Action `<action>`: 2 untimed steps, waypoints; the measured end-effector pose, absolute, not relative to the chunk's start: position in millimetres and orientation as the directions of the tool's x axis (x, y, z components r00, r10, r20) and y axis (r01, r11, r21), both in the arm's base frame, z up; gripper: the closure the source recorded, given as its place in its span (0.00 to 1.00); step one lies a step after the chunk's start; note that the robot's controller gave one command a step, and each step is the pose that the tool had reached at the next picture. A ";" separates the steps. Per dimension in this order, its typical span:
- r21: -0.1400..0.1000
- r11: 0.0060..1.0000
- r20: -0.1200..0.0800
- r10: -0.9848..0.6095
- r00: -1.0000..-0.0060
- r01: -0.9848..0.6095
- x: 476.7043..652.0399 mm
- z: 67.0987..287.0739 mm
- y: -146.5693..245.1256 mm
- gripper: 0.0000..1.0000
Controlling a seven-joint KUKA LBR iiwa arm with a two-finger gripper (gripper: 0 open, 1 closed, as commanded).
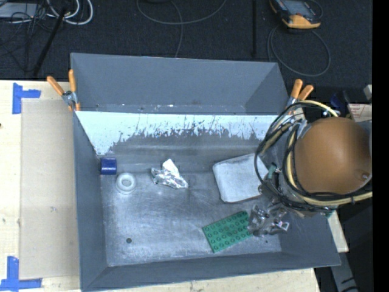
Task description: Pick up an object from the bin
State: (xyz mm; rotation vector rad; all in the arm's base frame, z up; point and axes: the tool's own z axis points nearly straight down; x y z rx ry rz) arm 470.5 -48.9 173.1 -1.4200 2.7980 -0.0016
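Looking down into the bin (182, 84), I have the gripper (267, 219) low at the right end of the green studded plate (226, 232), on the near-right floor. That edge is probably the only purchase on something so flat. Whether the gripper is parted or closed, I cannot tell.

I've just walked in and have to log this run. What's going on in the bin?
The robot's gripper is low at the right end of a green studded plate, near the front of the bin. I cannot tell whether it touches the plate, and nothing is lifted. A pale flat pad lies just behind the plate. Crumpled foil, a white ring and a small blue piece lie apart on the left.
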 end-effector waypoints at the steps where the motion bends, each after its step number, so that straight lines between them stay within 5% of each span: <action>1: 0.005 0.768 0.003 -0.640 -0.768 -0.640 503.2 101.6 -11.1 1.00; 2: 0.003 0.769 0.002 -0.639 -0.769 -0.639 503.6 102.8 -12.0 0.00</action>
